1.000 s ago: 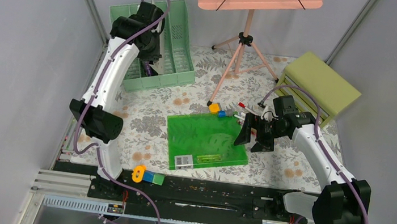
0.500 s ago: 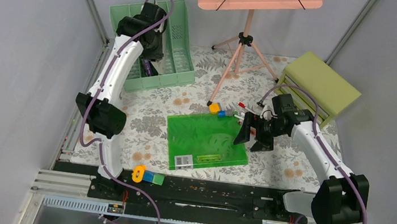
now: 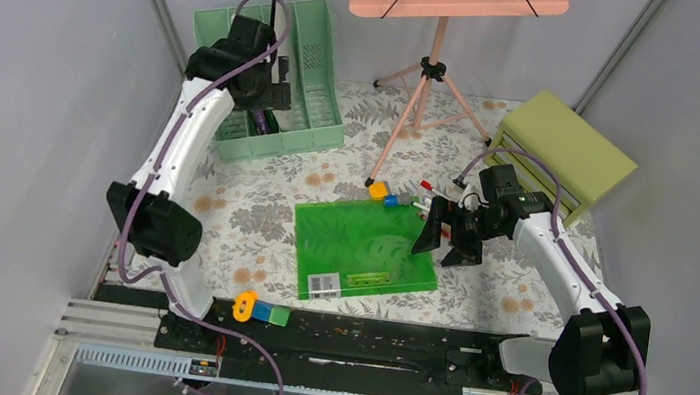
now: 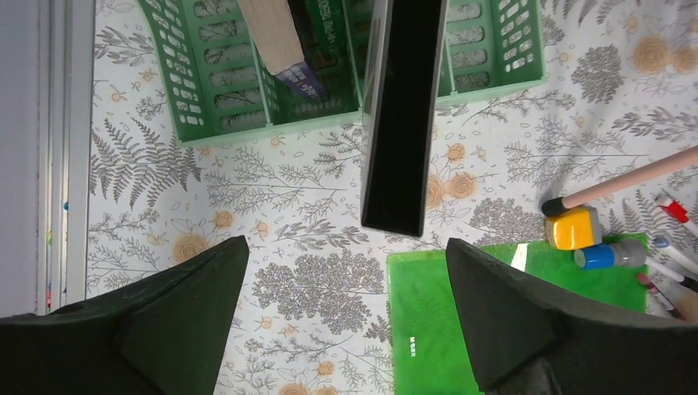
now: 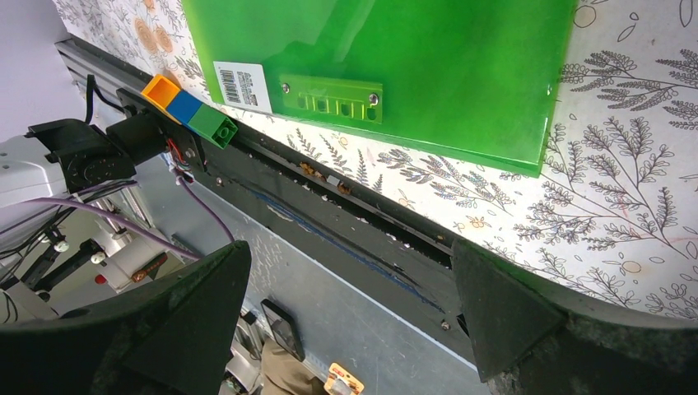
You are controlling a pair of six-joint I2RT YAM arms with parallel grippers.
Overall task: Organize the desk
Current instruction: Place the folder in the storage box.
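Observation:
The desk [image 3: 253,216] is a tabletop under a pale fern-and-flower cloth. My left gripper [image 3: 260,96] hangs above the green file rack [image 3: 316,72], open and empty. In the left wrist view its jaws stand wide apart [image 4: 346,321] over the cloth, and a black flat folder [image 4: 403,115] stands on edge in a slot of the rack [image 4: 206,74], free of the fingers. My right gripper [image 3: 447,238] is open at the right edge of a green clipboard [image 3: 365,250]. The right wrist view shows that clipboard [image 5: 387,66] beyond the open jaws [image 5: 346,329], untouched.
An olive drawer box [image 3: 563,153] sits at the back right. A pink music stand [image 3: 431,77] rises at the back middle. A yellow block [image 3: 379,190], a blue piece [image 3: 392,201] and markers [image 3: 425,189] lie behind the clipboard. A yellow ring [image 3: 244,305] and coloured bricks [image 5: 189,109] rest on the front rail.
My left gripper has opened and let go of the black folder, which stays in the rack. The left arm's elbow has swung left. The right arm has barely moved.

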